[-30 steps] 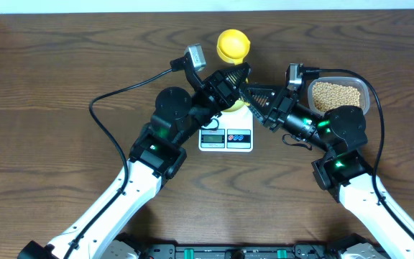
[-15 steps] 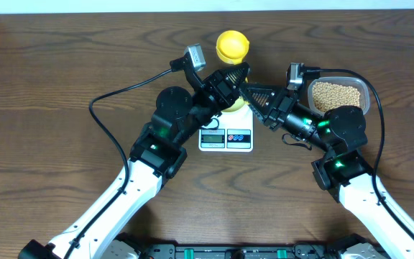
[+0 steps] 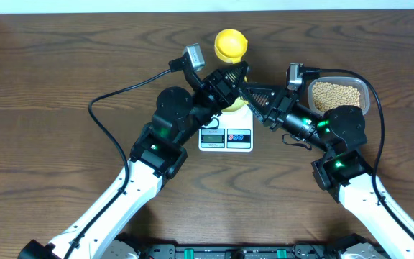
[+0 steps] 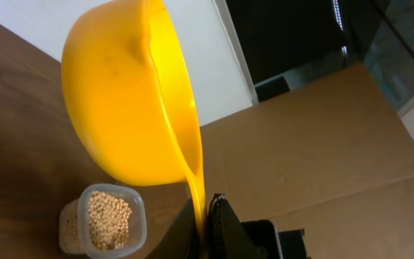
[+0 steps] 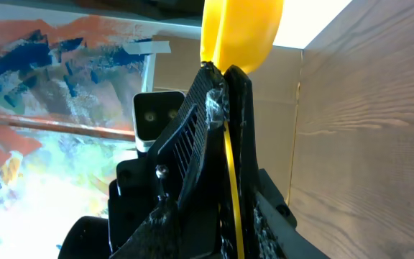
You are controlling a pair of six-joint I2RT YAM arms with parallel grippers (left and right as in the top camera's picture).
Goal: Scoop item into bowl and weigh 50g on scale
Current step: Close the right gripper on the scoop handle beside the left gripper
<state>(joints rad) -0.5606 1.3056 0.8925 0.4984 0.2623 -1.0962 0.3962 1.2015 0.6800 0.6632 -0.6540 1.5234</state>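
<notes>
The beans (image 3: 334,96) lie heaped in a clear plastic tub (image 3: 366,92) at the right side of the worktop (image 3: 63,72), well apart from the scale (image 3: 226,145). The left wrist view also shows them, in the tub below the scoop. The pale yellow bowl (image 3: 233,106) sits on the platform of the white scale at the middle of the worktop. Only a small patch of the bowl shows, because both end effectors meet above it, and what it holds cannot be made out. The scale's display and coloured buttons face the robot.

The left end effector (image 3: 240,74) is closed tight on the thin handle of a bright yellow scoop (image 3: 231,44). It holds the scoop's round head out past the far side of the scale. In the left wrist view the head is tipped on edge, with its hollow turned away from the camera.

The right end effector (image 3: 249,92) comes in from the tub side, and its tip is just beside the left one. In the right wrist view its fingers (image 5: 192,137) stand only slightly apart, with a thin bright yellow strip running between them towards the scoop's head. Whether they press on the strip cannot be told.
</notes>
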